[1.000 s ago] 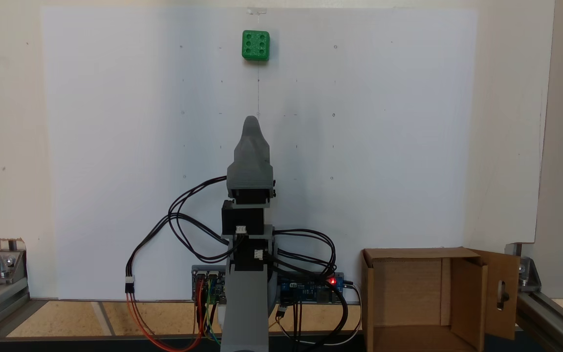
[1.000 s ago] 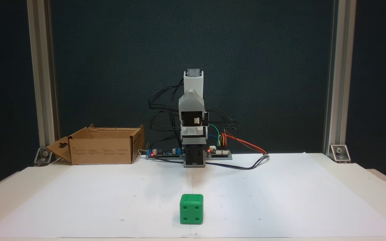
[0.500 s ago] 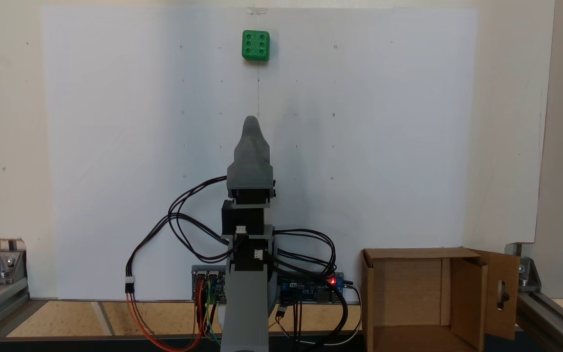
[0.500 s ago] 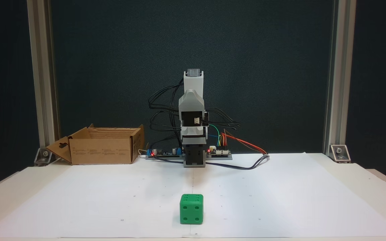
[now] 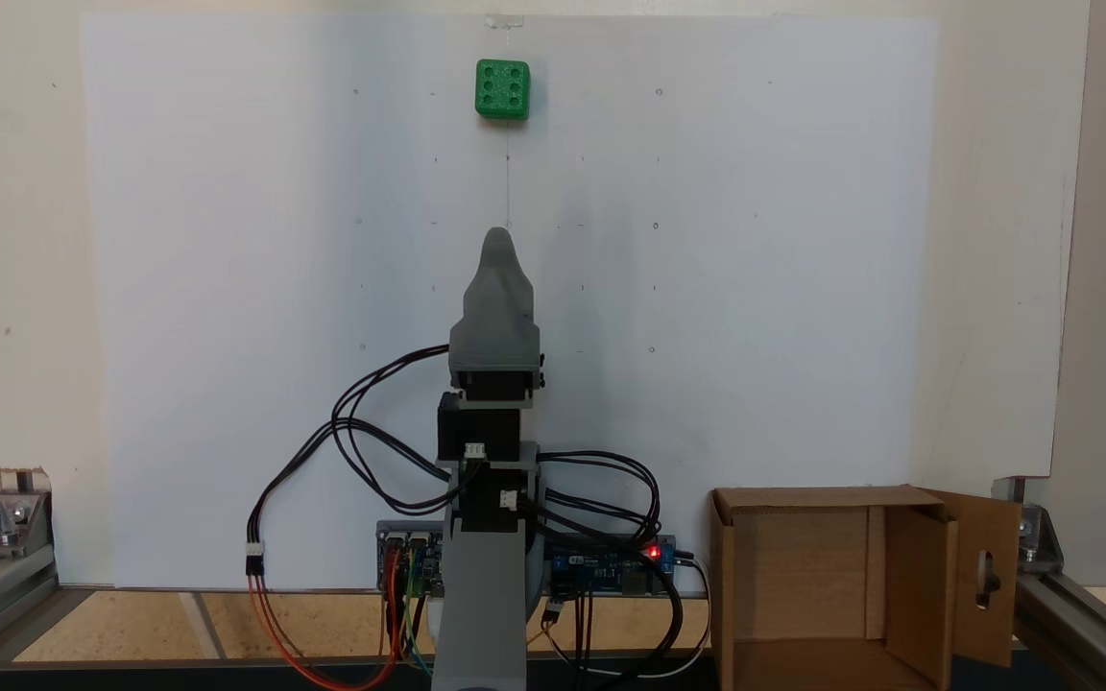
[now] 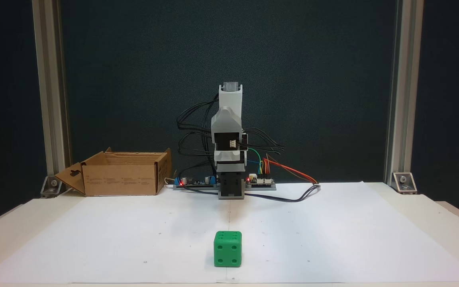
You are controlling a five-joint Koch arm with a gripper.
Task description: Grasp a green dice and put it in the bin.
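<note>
The green dice (image 5: 502, 89) sits alone on the white paper at the far end from the arm, six pips facing up; in the front-facing fixed view the green dice (image 6: 228, 249) is nearest the camera. My gripper (image 5: 495, 233) points toward it along the centre line, well short of it, and its jaws overlap into a single grey tip. The arm (image 6: 227, 131) stands folded over its base. The bin (image 5: 812, 496), an open brown cardboard box with a keyhole-cut flap, stands beside the base; the bin (image 6: 120, 179) is at the left in the front-facing view.
Circuit boards (image 5: 611, 566) and loose cables (image 5: 361, 432) lie around the arm's base. Aluminium frame posts (image 6: 50, 99) stand at the table's rear corners. The white paper sheet (image 5: 227, 288) covers the table between arm and dice.
The gripper head has shifted very slightly sideways. The dice and box have not moved.
</note>
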